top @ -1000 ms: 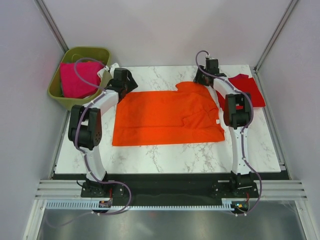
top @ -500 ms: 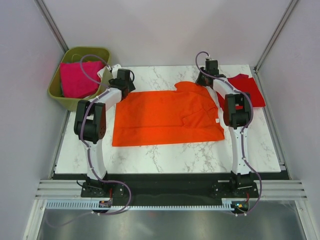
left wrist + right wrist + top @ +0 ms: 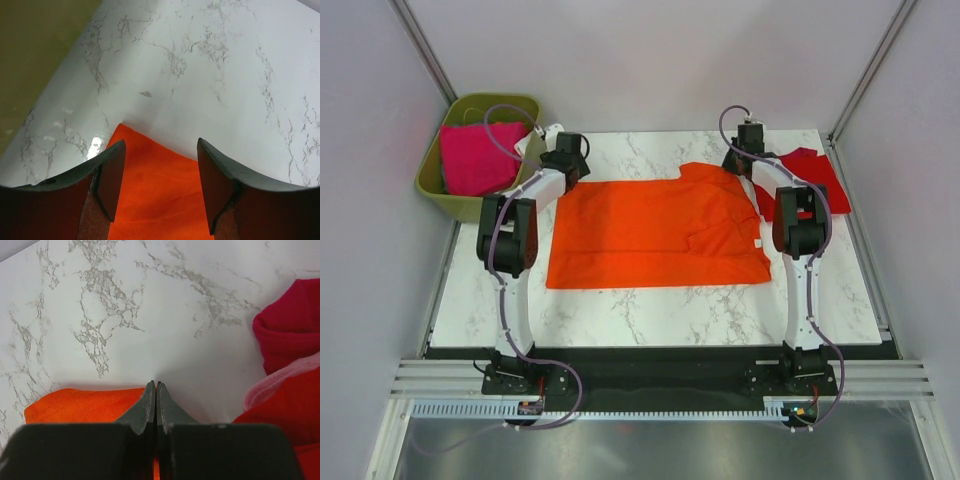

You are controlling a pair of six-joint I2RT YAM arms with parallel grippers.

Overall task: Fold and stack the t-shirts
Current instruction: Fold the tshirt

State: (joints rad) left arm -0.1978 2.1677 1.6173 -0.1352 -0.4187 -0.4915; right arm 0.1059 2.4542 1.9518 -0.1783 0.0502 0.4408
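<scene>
One orange t-shirt (image 3: 650, 230) flat | left hand (image 3: 160, 146) spread over its corner | right hand (image 3: 156, 386) pressed together at far edge

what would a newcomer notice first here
A big orange shirt lies spread across the marble table, the open left gripper over its far left corner and the right gripper shut on its far right edge. A pink shirt fills the green bin far left; a red shirt lies far right.

Readable text: none | brands/numbers: none | white tag (image 3: 757, 243) on orange t-shirt (image 3: 650, 230): too small to read
</scene>
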